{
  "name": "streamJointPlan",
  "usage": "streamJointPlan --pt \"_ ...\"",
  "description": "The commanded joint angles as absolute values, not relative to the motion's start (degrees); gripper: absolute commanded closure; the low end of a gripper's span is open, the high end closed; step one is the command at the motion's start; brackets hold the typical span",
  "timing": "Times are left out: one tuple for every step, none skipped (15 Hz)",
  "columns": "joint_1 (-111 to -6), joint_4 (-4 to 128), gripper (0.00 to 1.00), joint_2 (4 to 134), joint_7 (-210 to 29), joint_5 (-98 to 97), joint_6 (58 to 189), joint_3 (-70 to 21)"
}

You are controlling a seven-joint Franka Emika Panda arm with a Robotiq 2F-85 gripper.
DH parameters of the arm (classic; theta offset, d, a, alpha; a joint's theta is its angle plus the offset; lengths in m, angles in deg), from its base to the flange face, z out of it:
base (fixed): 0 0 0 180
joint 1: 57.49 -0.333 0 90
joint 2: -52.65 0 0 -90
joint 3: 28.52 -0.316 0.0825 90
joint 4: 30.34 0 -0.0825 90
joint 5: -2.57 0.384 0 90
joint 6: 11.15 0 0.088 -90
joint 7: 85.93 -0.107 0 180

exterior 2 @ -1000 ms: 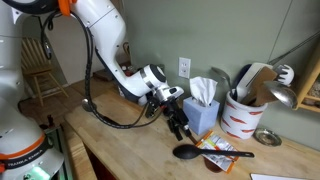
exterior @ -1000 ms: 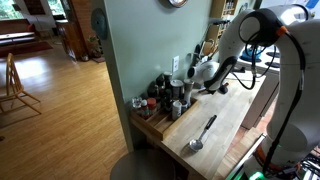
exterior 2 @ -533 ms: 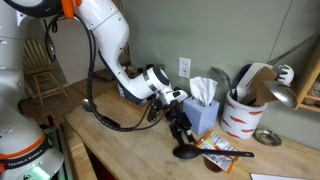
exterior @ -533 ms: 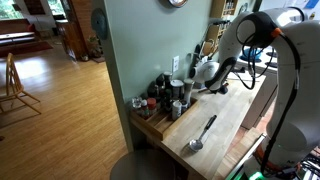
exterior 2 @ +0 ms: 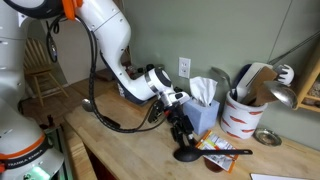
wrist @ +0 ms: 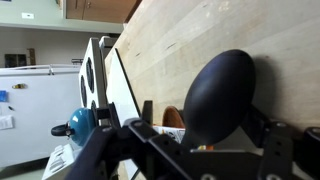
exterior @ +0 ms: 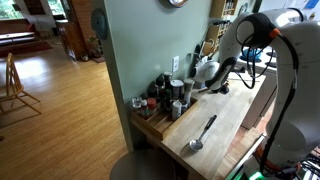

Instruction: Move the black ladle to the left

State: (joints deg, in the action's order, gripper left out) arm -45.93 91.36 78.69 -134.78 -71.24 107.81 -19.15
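Glossy white arm (exterior 2: 105, 25) with an orange band (exterior 2: 67, 6) and a trailing black cable (exterior 2: 92, 85) — black tool (exterior 2: 183, 138).

In an exterior view the tissue box (exterior 2: 203, 110) stands on the counter (exterior 2: 125, 140) by the wall. Before the tissue box lies the ladle (exterior 2: 190, 154), bowl beneath the gripper (exterior 2: 182, 144). Right of the tissue box stands the utensil crock (exterior 2: 240, 120); behind it, leftward, the wall outlet (exterior 2: 185, 67).

Soft daylight throughout; exterior views small and slightly soft, wrist view's foreground blurred.
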Motion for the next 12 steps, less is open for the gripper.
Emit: streamJointPlan --pt "-45.6 90.0 0.42 80.8 -133.2 -69.3 107.3 -19.1" --pt "-45.6 89.9 0.51 81.0 -133.1 -69.3 107.3 -19.1" --pt "-45.5 89.9 0.58 81.1 -132.9 -69.2 107.3 -19.1" --pt "-45.5 89.9 0.65 81.2 -132.8 -69.1 107.3 -19.1" --pt "-45.5 89.9 0.73 81.3 -132.8 -69.0 107.3 -19.1" --pt "-45.4 90.0 0.8 81.2 -132.7 -68.9 107.3 -19.0" --pt "-45.4 90.0 0.89 81.1 -132.7 -68.8 107.2 -19.0" --pt "-45.5 90.0 0.94 80.6 -132.8 -68.8 106.4 -18.9" --pt "-45.5 89.9 0.95 80.5 -132.8 -68.8 106.2 -18.9" --pt "-45.5 90.0 0.97 79.7 -132.9 -68.9 105.2 -18.8" --pt "-45.5 89.7 0.99 79.3 -133.1 -69.0 104.4 -18.7" --pt "-45.3 89.7 1.0 78.4 -133.0 -68.9 103.6 -18.6"
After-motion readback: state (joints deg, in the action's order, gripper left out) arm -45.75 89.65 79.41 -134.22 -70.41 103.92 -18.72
